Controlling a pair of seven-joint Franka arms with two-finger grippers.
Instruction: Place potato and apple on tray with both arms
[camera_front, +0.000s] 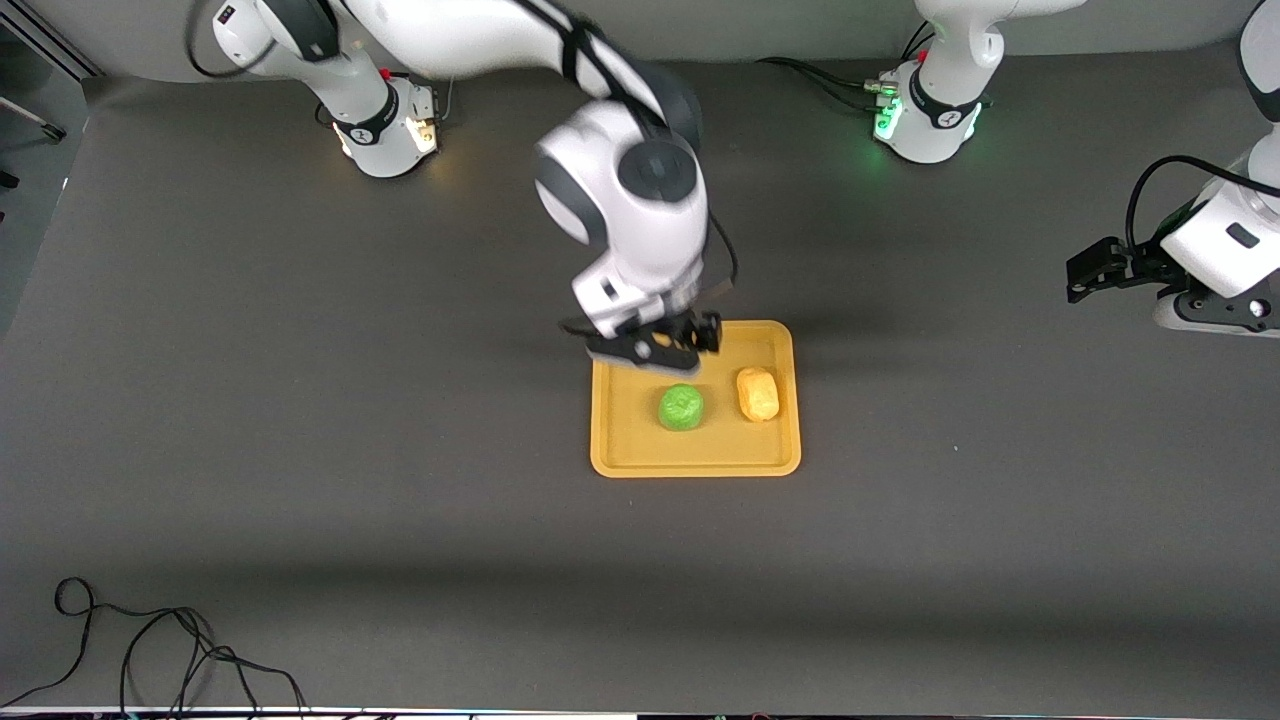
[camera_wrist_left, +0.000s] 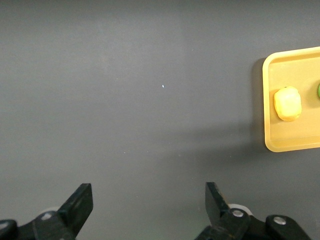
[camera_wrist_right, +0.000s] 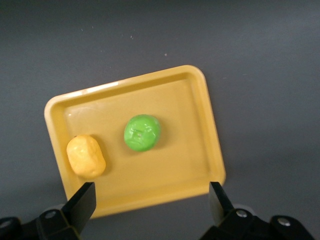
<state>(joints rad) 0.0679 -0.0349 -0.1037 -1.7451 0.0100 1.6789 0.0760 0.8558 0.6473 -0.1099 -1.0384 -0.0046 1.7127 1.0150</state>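
The yellow-orange tray (camera_front: 620, 455) lies mid-table. The green apple (camera_front: 680, 408) and the yellow-tan potato (camera_front: 757, 394) rest on it side by side, the potato toward the left arm's end. My right gripper (camera_front: 655, 348) is open and empty, above the tray's edge nearest the robot bases. The right wrist view shows the tray (camera_wrist_right: 200, 165), apple (camera_wrist_right: 142, 132) and potato (camera_wrist_right: 86, 156) below its open gripper (camera_wrist_right: 152, 200). My left gripper (camera_front: 1095, 270) is open and empty, over bare table at the left arm's end; its wrist view (camera_wrist_left: 149, 200) shows the tray's edge (camera_wrist_left: 270, 100) and potato (camera_wrist_left: 287, 103).
Black cables (camera_front: 150, 650) lie on the table near the front camera at the right arm's end. The two arm bases (camera_front: 385, 130) (camera_front: 925, 120) stand along the table's edge farthest from the camera.
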